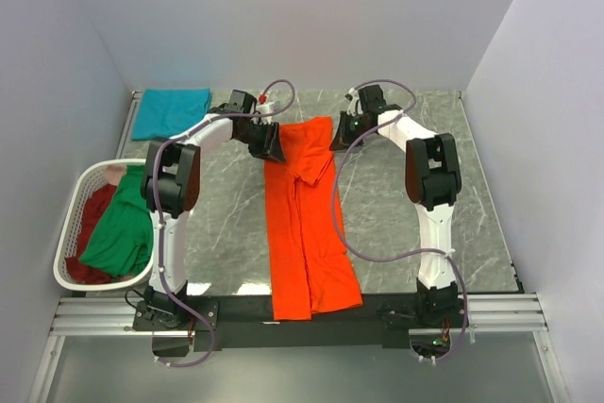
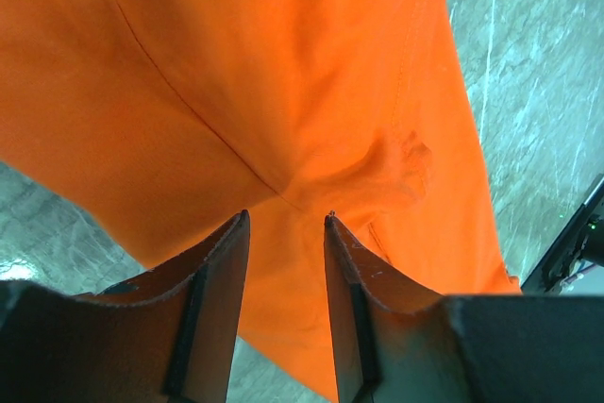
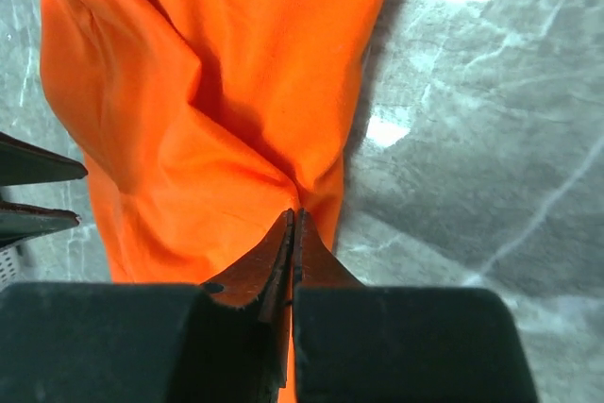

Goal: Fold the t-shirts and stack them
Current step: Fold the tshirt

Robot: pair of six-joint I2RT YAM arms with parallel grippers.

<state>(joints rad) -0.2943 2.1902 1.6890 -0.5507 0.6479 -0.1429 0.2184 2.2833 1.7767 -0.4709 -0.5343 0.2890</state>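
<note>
The right gripper (image 3: 294,218) clamps the orange shirt's (image 1: 304,233) far edge, probably to fold it back. The left gripper (image 2: 286,220) has its jaws apart above the other corner.

No writing, label, brand, number or sign can be read in any of the views
</note>
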